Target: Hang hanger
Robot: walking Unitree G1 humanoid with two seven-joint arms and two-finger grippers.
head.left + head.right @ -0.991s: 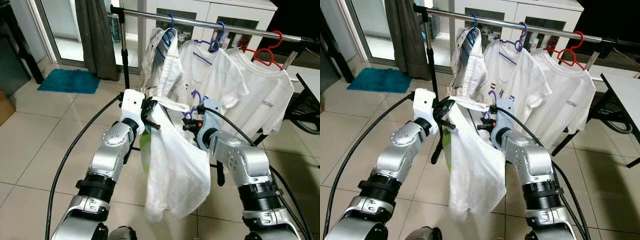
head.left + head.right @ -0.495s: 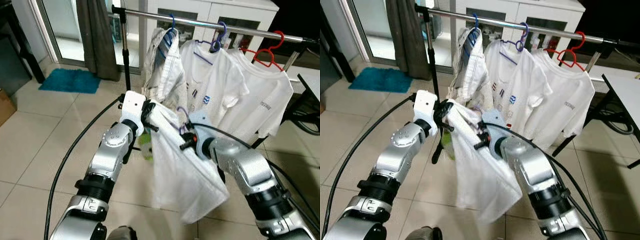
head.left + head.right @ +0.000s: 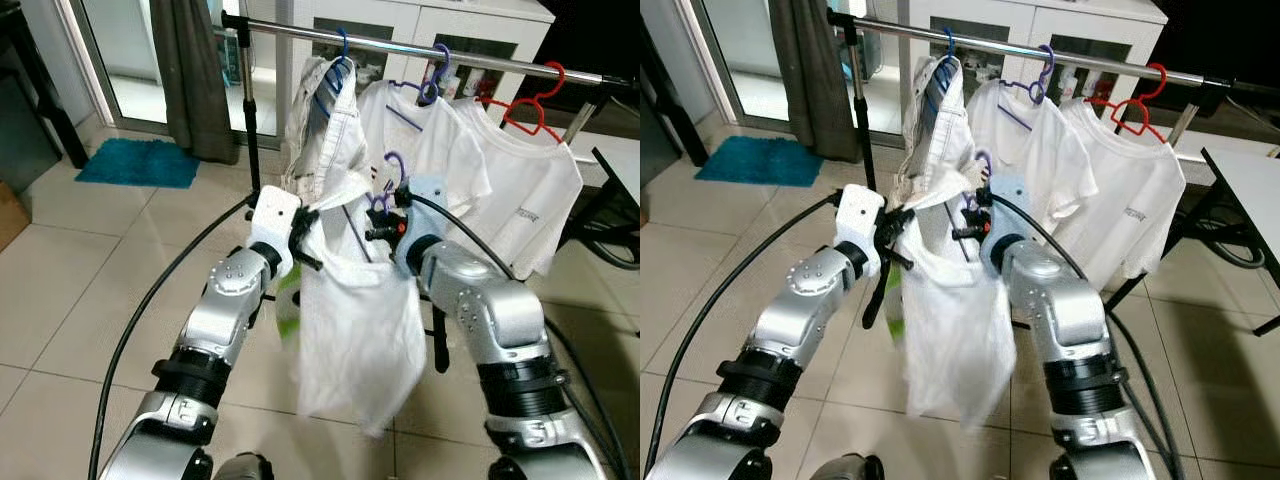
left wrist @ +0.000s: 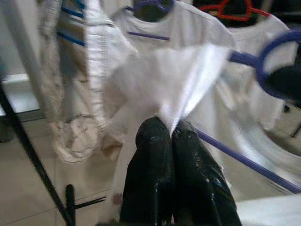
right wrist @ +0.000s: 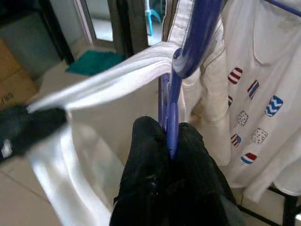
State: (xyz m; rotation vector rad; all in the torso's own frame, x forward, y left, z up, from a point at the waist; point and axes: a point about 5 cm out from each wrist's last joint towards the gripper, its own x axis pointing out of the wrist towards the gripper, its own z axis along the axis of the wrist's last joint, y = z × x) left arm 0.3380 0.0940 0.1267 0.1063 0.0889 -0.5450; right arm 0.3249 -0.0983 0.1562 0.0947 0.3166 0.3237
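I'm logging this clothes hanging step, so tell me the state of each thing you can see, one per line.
Left gripper: fingers shut on the white shirt.
Right gripper: fingers shut on the purple hanger.
White shirt: draped from purple hanger, below the rail.
Purple hanger: held, not yet hooked.
Rail: carrying three hung garments.

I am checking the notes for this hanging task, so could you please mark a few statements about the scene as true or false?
1. The right gripper is shut on a purple hanger. True.
2. The left gripper is open and holds nothing. False: it pinches the white shirt.
3. The held hanger already hangs on the rail. False: its hook is below the rail.
4. A red hanger on the rail carries a white T-shirt. True.
5. A teal mat lies on the floor. True.
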